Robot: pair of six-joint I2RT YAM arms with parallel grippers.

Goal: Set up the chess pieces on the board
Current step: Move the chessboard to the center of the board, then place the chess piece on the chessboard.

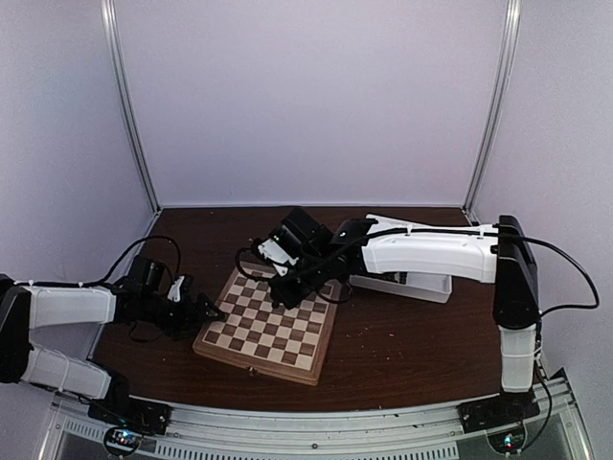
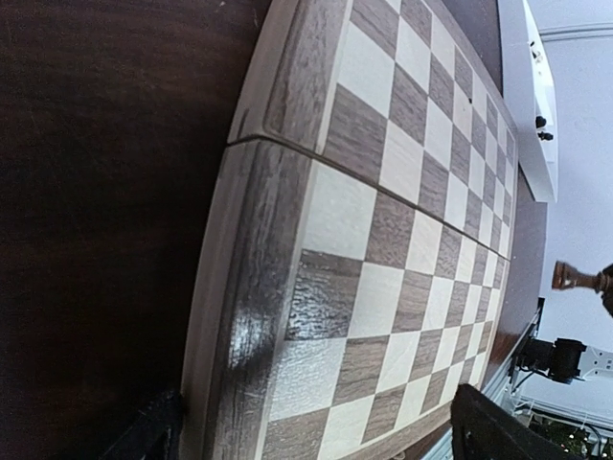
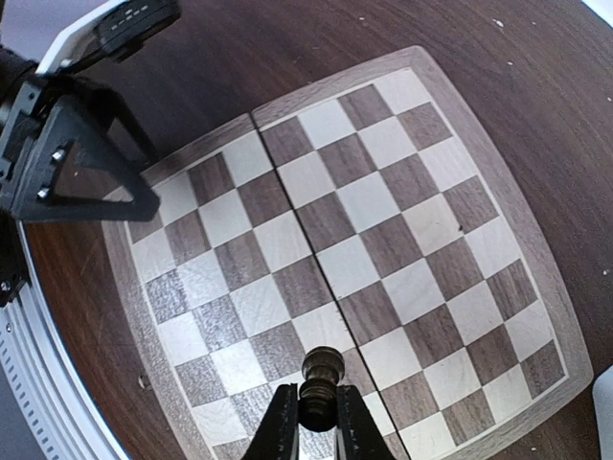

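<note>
A dark brown bench [image 1: 412,345] floors a booth with pale walls [image 1: 316,96], a metal post [image 1: 129,105] rising at each rear corner and a rail [image 1: 316,436] running along the near edge. The board [image 1: 268,326] lies a little left of the bench's middle, turned slightly askew, with one corner close to the near edge and a seam crossing its checks. A white tray [image 1: 407,284] sits behind it toward the right edge, partly hidden under the right arm [image 1: 431,251]. The left wrist view shows dark specks [image 2: 542,126] in the tray that may be chess pieces, though they are too small to be sure. Bare bench lies open from the board's right side to the right edge, and along the rear wall. The left claw [image 1: 206,309] sits low just beside the board's left border, its jaws spread wide with nothing between them. The right claw [image 3: 319,402] hangs over the rear part of the board, its fingers [image 3: 278,431] clamped on a dark brown chess piece [image 3: 322,376] held in the air above the squares.
</note>
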